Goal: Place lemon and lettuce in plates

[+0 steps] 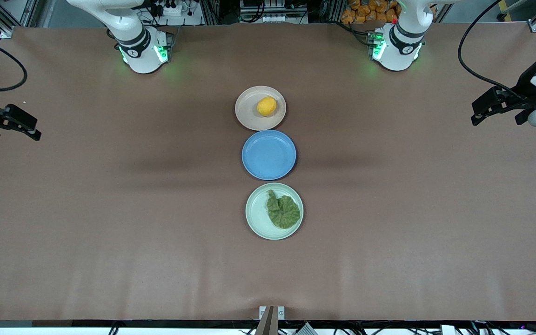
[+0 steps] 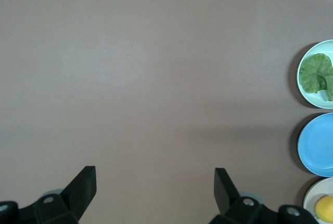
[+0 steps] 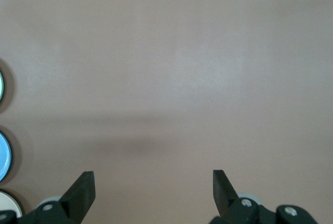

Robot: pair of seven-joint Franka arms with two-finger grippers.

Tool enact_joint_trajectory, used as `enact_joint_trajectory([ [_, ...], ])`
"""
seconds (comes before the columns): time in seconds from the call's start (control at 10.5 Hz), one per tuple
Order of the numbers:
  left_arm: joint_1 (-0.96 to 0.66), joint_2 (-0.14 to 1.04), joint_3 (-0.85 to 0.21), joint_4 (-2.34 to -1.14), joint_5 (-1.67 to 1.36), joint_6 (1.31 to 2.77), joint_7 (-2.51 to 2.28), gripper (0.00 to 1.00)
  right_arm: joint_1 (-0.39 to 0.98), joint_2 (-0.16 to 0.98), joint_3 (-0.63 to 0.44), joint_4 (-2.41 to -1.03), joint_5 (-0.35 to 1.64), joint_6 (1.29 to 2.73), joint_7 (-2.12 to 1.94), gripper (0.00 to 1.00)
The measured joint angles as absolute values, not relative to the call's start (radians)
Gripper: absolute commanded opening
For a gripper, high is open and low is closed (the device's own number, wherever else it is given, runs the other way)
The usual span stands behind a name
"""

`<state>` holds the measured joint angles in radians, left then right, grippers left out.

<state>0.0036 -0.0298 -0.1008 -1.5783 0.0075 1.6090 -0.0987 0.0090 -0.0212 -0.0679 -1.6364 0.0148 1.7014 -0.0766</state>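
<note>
Well apart from both arms' spread, empty fingers, lemon and lettuce lie in plates.

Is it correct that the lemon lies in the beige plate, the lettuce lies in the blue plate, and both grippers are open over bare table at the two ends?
Not quite. The front view shows the lettuce in the mint green plate, not the blue plate, which holds nothing. The rest stands: the lemon lies in the beige plate, and the left gripper and right gripper are open over bare table.
</note>
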Motion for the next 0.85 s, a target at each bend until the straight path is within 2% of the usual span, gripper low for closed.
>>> enact_joint_trajectory([
  [0.28, 0.005, -0.03, -0.099, -1.578, 0.008, 1.609, -0.099, 1.0, 0.009, -0.019, -0.064, -1.586, 0.014, 1.675, -0.077, 1.0],
  [0.85, 0.005, -0.03, -0.092, -1.577, 0.008, 1.609, -0.099, 1.0, 0.009, -0.014, -0.06, -1.582, 0.014, 1.648, -0.077, 1.0],
])
